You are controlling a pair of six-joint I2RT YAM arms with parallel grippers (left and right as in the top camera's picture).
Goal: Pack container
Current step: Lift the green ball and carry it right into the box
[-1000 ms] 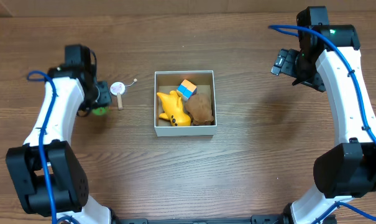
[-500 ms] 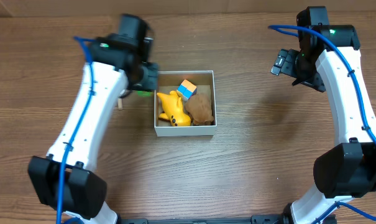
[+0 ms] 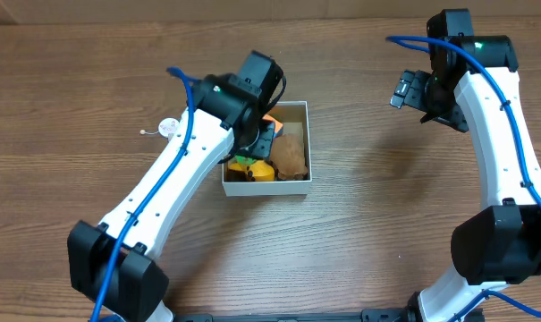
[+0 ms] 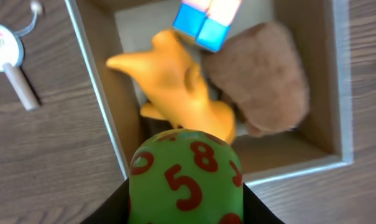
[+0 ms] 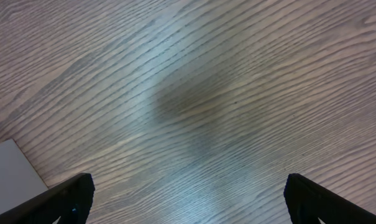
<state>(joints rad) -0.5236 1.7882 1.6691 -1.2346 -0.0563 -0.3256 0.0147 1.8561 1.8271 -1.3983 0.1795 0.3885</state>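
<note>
The left gripper, clenched on a green numbered ball, hangs over the near-left part of the container, which sits at the middle of the wooden table. A second ago the same arm was well out to the left beside a small white tag; half a second ago it had reached the box's far-left corner. The ball has thus been carried from the open table to a spot above the box, and in the left wrist view it sits directly over the yellow toy and the left wall. Already inside lie that yellow toy, a brown plush to its right and a blue-and-orange cube at the far side. The right gripper has not moved, parked far right, fingers spread wide with nothing between them. The ball looks ready for release, though from here it may strike the yellow toy or the wall and roll. The tag remains outside.
</note>
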